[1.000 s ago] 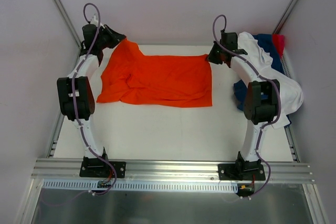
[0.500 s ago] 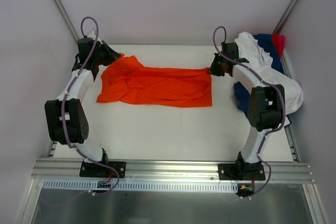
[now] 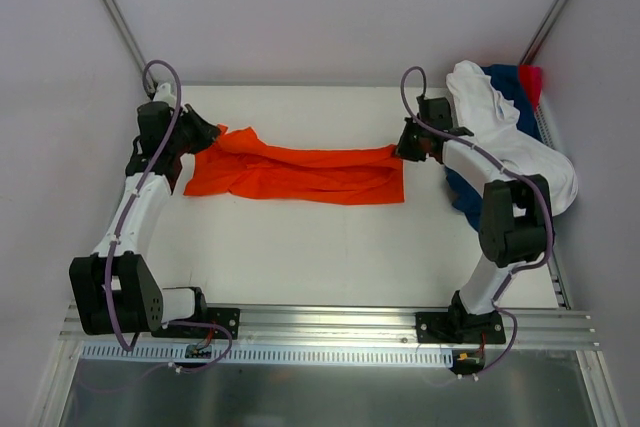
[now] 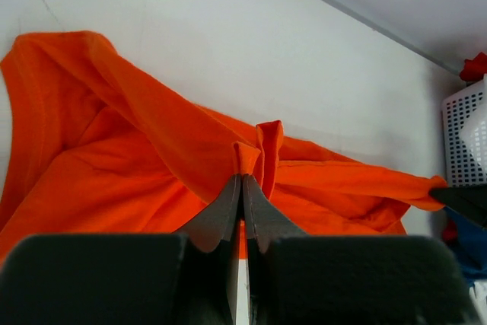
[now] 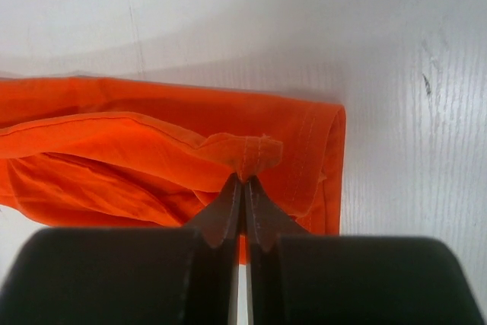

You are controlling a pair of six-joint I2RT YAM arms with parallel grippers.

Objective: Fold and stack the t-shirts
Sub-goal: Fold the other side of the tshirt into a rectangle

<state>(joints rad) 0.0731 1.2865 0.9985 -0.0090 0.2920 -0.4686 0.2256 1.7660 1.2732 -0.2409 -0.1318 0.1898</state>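
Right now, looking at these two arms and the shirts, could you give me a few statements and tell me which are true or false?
1. The left hand and the right hand both pinch the orange shirt. True.
2. The orange shirt lies on the white shirt. False: it lies on the table, apart from the white one.
3. The white shirt lies over a navy shirt. True.
4. The right hand is open. False: it is shut on orange cloth.

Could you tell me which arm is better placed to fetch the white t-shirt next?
Right, probably: the white t-shirt lies beside the right hand, far from the left hand; both are shut on the orange t-shirt.
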